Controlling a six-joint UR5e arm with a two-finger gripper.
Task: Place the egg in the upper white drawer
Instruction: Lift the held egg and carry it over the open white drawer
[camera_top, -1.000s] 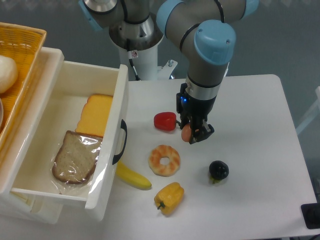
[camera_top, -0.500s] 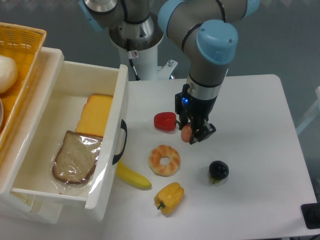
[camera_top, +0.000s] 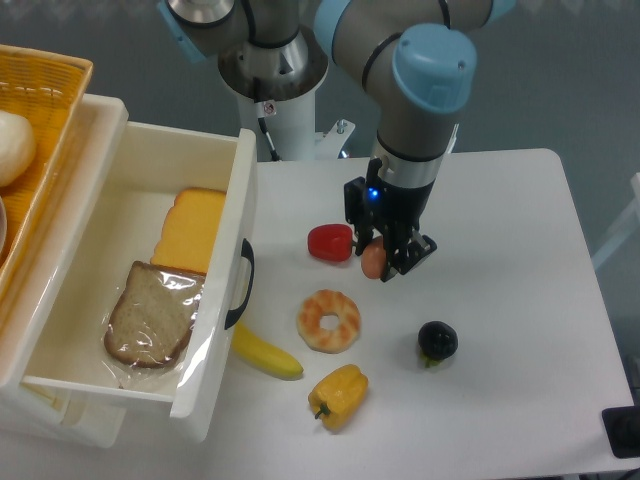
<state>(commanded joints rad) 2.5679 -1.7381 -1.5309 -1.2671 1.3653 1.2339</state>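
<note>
Camera view, arm: the grey and light-blue robot arm reached down over the middle of the white table (camera_top: 520, 230).
Gripper: the black two-finger gripper (camera_top: 380, 262) was closed around the small smooth orange-brown egg (camera_top: 372, 261), which showed between its fingers.
Egg: held by the gripper just right of the red pepper (camera_top: 330, 242) and above and to the right of the glazed ring doughnut (camera_top: 329, 320); it was well clear of the table.
Drawer: the large cream-white plastic drawer (camera_top: 245, 200) with a black curved handle (camera_top: 243, 283) stood pulled open at the left, well apart from the egg.
Drawer contents: a slice of brown bread in clear wrap (camera_top: 152, 313) lay toward the front, and a yellow-orange slice (camera_top: 192, 231) lay behind it.
Table items: a yellow banana (camera_top: 266, 354) lay just beside the drawer front, a yellow pepper (camera_top: 338, 394) below the doughnut, and a black round fruit (camera_top: 437, 342) to the right.
Basket: an orange wicker basket (camera_top: 50, 75) sat at the far left, holding a white round object (camera_top: 14, 146).
</note>
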